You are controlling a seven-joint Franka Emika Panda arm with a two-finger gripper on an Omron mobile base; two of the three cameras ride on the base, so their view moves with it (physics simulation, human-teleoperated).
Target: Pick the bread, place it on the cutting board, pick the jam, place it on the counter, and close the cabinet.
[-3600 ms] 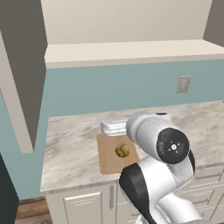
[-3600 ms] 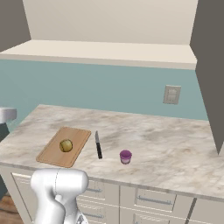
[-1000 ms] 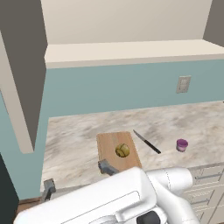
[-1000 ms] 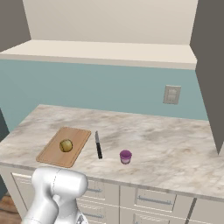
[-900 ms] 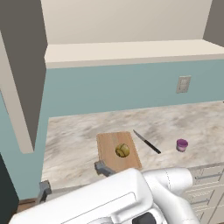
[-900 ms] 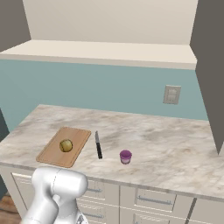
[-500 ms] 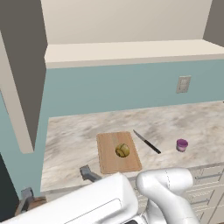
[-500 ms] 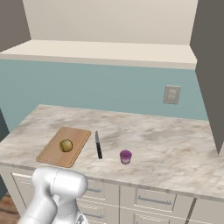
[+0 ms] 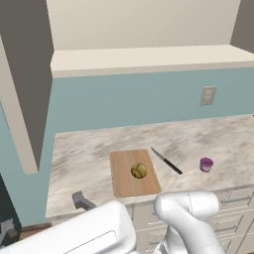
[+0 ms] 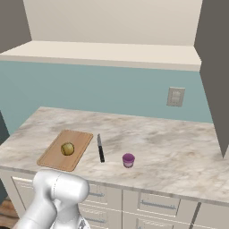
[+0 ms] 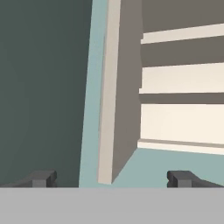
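The bread (image 9: pixel 139 170) (image 10: pixel 67 148), a golden-brown bun, lies on the wooden cutting board (image 9: pixel 124 182) (image 10: pixel 53 157). The purple jam (image 9: pixel 206 164) (image 10: pixel 128 159) stands on the marbled counter (image 9: pixel 84 158) (image 10: pixel 179 156), right of the board. The cabinet hangs above with its left door (image 9: pixel 27 84) (image 11: pixel 118 96) and right door (image 10: pixel 214 76) swung open, baring its cream shelf (image 9: pixel 149 57) (image 11: pixel 183 87). My gripper (image 9: pixel 43 214) (image 11: pixel 112 179) is raised to about the cabinet's height, off the counter's left end, open and holding nothing. It faces the left door's edge from about level with it.
A black knife (image 9: pixel 166 160) (image 10: pixel 100 148) lies between the board and the jam. A wall outlet (image 9: pixel 208 95) (image 10: pixel 175 96) sits on the teal backsplash. Cream drawer fronts (image 10: pixel 156 203) run below the counter. A dark surface (image 11: pixel 43 87) lies left of the door.
The arm has swung from over the board up, back and to the left, past the counter's left end. Bread, jam and knife have not moved.
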